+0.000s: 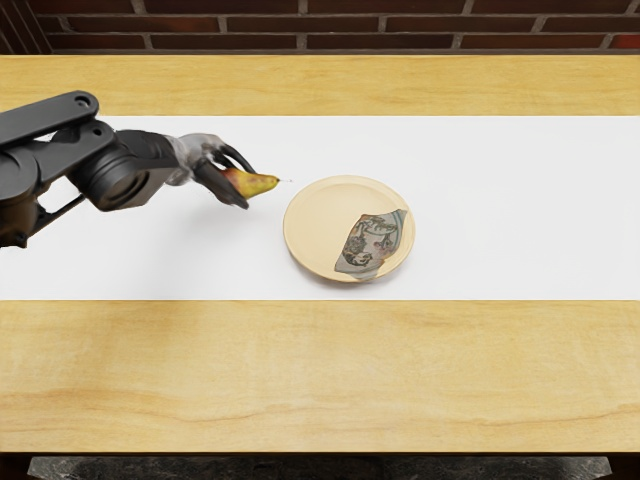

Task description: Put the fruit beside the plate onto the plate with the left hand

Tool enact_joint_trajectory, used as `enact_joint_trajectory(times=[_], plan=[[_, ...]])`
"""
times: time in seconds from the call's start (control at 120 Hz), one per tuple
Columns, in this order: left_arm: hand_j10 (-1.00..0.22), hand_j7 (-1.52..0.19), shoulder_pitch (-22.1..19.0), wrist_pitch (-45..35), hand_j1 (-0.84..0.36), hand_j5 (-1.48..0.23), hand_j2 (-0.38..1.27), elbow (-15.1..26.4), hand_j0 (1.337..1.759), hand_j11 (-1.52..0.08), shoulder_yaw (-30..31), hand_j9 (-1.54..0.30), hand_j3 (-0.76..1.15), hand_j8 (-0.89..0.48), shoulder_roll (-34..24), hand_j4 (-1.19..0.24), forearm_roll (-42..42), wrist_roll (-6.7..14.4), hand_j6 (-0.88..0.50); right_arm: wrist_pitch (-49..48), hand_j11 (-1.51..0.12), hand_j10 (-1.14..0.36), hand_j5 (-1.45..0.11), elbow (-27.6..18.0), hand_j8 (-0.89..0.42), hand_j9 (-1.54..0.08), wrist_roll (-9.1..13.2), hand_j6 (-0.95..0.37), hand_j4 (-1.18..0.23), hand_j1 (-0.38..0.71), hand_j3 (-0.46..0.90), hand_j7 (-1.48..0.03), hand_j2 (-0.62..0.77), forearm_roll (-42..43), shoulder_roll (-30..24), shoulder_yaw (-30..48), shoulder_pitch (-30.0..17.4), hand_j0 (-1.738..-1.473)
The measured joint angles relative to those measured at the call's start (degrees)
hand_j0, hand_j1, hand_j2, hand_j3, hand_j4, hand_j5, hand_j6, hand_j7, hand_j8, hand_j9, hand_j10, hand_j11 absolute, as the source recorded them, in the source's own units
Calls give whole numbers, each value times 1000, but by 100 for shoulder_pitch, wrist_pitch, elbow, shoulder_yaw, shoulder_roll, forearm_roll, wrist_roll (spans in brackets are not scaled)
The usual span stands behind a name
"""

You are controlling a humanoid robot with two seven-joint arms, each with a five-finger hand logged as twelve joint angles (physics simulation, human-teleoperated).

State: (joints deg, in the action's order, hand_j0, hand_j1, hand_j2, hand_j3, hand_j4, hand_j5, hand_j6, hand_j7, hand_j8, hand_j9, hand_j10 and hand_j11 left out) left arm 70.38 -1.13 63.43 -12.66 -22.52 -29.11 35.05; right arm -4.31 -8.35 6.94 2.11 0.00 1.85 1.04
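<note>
**Asker:** What does the head view show?

**Describer:** A wooden table (pixel 320 380) seen from above at a slant, with a wide white runner (pixel 500 200) across it and a brick wall (pixel 320 25) along the top edge.

**Asker:** Where is the robot?

**Describer:** Only its dark left arm (pixel 60 160) shows, coming in from the left edge over the runner. The left hand (pixel 215 170) is at its end, to the left of the plate.

**Asker:** What are the fingers doing?

**Describer:** The dark fingers (pixel 225 187) are curled closed around the broad end of a pear (pixel 252 184), which is yellow with a red blush. Its narrow end and thin stem stick out to the right, toward the plate.

**Asker:** Is the pear on the plate?

**Describer:** No. It is in the hand, near the plate's left rim but apart from it (whether it touches the runner or is lifted clear, I cannot tell).

**Asker:** And the plate?

**Describer:** The round, pale tan plate (pixel 315 220) sits on the runner near the middle. A grey patterned patch (pixel 372 242) covers its lower right part.
</note>
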Motion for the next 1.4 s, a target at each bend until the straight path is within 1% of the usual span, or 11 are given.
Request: enact_joint_trajectory(times=[0.167,0.217,0.25,0.467,0.492,0.642,0.8,0.908,1.075,1.3,1.4], plan=[[-558,-954,165,348,-402,-983,285,-2,1645,-995,-351,-963,0,-306,432,-496,300,-1,-328,0,0,0,0,0,0,0,0,0,0,-349,0,0,0,0,0,0,0,-1658],[-530,-963,169,388,-472,-997,438,-3,1644,-1000,-395,-970,0,-266,566,-464,327,0,-288,0,0,0,0,0,0,0,0,0,0,-349,0,0,0,0,0,0,-1,-1658],[-516,-965,158,402,-478,-1001,394,-3,1644,-998,-414,-969,0,-255,631,-457,343,0,-271,0,0,0,0,0,0,0,0,0,0,-349,0,0,0,0,0,0,0,-1658],[-502,-926,99,430,-509,-974,441,-53,1644,-963,-423,-935,0,-239,861,-445,373,-3,-252,0,0,0,0,0,0,0,0,0,0,-349,0,0,0,0,0,0,0,-1658],[-491,-880,106,426,-473,-923,403,-56,1645,-912,-424,-888,0,-257,863,-446,371,-3,-269,0,0,0,0,0,0,0,0,0,0,-349,0,0,0,0,0,0,0,-1658],[-223,-428,129,509,-49,-449,193,-71,1652,-441,-511,-432,0,-123,846,-214,417,-4,-128,0,0,0,0,0,0,0,0,0,0,-349,0,0,0,0,0,0,0,-1658],[-103,-197,-118,2161,166,-207,89,-82,1655,-203,-1275,-199,0,-57,187,-99,1375,-5,-59,0,0,0,0,0,0,0,0,0,0,-349,0,0,0,0,0,0,1,-1658],[-61,-116,-564,3099,241,-122,53,-126,1656,-119,-2016,-117,0,-33,62,-58,2066,-5,-35,0,0,0,0,0,0,0,0,0,0,-349,0,0,0,0,0,0,1,-1658],[-27,-51,-1164,3510,301,-54,23,-244,1657,-53,-2830,-52,0,-15,-366,-26,2830,-5,-16,0,0,0,0,0,0,0,0,0,0,-349,0,0,0,0,0,0,0,-1658],[-8,-17,-1773,3603,333,-18,8,-275,1658,-18,-3080,-17,0,-4,-1203,-8,3108,-5,-4,0,0,0,0,0,0,0,0,0,0,-349,0,0,0,0,0,0,0,-1658],[-5,-10,-1866,3611,339,-11,5,-281,1658,-11,-3103,-10,0,-2,-1614,-5,3174,-5,-2,0,0,0,0,0,0,0,0,0,0,-349,0,0,0,0,0,0,0,-1658]])
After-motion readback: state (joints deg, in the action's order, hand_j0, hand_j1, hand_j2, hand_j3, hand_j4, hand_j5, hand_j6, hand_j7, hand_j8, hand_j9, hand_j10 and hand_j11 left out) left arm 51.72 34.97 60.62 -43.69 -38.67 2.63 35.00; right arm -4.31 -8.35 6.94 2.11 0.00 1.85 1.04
